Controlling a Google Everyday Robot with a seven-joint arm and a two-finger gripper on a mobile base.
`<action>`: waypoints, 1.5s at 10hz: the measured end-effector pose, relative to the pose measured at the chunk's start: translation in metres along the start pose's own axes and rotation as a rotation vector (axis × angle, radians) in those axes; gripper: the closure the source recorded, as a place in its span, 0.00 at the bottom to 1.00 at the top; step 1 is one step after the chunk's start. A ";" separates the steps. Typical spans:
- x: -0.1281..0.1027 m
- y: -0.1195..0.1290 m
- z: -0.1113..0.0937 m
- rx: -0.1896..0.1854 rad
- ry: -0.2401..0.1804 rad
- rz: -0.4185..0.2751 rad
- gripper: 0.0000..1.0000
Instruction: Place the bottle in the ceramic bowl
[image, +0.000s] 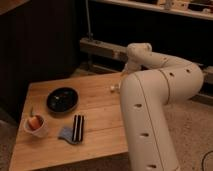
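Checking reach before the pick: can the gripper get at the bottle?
Probably yes: the bottle lies alone on bare table near the far right edge, and the gripper, hidden behind the arm's white link, seems right beside it.

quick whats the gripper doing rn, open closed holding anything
gripper: beside the bottle at the table's far right edge, mostly hidden behind the arm; open, closed or holding cannot be told

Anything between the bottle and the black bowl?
Nothing visible: bare table runs from the bottle, at its right edge, to the ceramic bowl. Cup and striped item sit further front, off that line. Gripper hidden behind the arm, near the bottle.
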 end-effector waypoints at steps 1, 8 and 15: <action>0.003 0.005 0.004 -0.005 0.003 -0.012 0.35; 0.008 0.016 0.036 0.002 0.036 -0.045 0.35; 0.018 0.010 0.057 0.003 0.109 -0.075 0.70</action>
